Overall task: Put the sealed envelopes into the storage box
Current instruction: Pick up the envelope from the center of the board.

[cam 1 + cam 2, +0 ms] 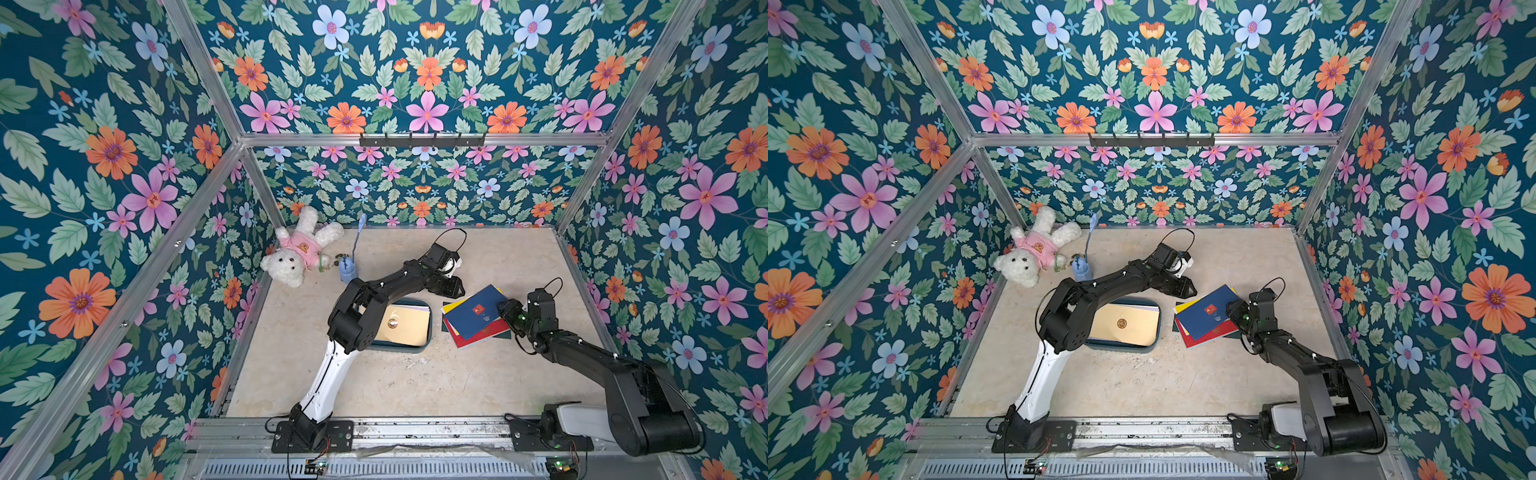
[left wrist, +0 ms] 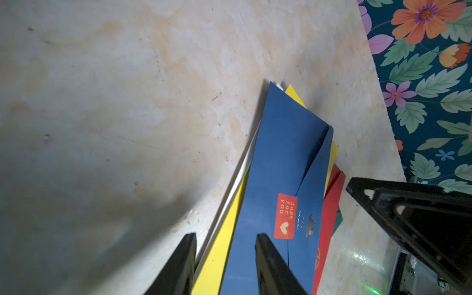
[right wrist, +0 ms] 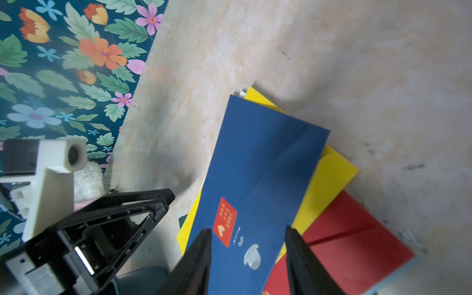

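A loose stack of sealed envelopes lies right of the storage box (image 1: 432, 329). The navy one (image 1: 478, 312) with a red sticker is on top, over yellow (image 2: 224, 242), red (image 3: 344, 245) and dark green ones. A tan envelope (image 1: 411, 328) with a round seal lies inside the box. My left gripper (image 1: 457, 289) is open at the stack's far-left edge, one finger over the table and one over the navy envelope (image 2: 275, 158). My right gripper (image 1: 501, 308) is open at the stack's right edge, its fingers standing either side of the navy envelope (image 3: 260, 158). Neither holds anything.
A white teddy bear (image 1: 297, 253) and a small light-blue cup (image 1: 347, 272) sit at the back left. Flowered walls on aluminium posts close in the table on three sides, with a black hook rail (image 1: 422, 139) high on the back wall.
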Available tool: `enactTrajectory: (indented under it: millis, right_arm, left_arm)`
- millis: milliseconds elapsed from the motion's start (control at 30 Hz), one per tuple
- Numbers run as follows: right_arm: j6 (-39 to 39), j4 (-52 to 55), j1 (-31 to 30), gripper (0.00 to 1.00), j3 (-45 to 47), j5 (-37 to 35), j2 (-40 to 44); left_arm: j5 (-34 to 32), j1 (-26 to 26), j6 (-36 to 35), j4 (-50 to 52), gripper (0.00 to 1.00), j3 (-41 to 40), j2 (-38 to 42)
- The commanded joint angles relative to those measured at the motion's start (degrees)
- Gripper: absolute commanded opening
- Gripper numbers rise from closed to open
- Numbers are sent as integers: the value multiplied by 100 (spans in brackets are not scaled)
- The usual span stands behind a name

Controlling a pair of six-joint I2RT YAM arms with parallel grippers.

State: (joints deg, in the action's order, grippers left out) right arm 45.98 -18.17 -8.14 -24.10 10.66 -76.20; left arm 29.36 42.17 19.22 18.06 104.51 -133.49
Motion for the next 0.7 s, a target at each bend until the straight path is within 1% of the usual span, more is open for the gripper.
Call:
enactTrajectory:
  millis: [0,233,400,667]
  right_arm:
    - [82,-287,81,50,-7,220,-204]
    - [178,-648,156,50,19,519,-599]
    - [271,-883,247,50,62,781,-806]
    - [430,-1208,252,48,-36,1241,-879]
  left_arm:
    - [52,27,-150,316,45,199,-143]
    - [-145,91,-252,452,45,298,-318]
    - [-45,136,-246,444,43,290,-435]
    - [21,242,-287,444,41,290,-529]
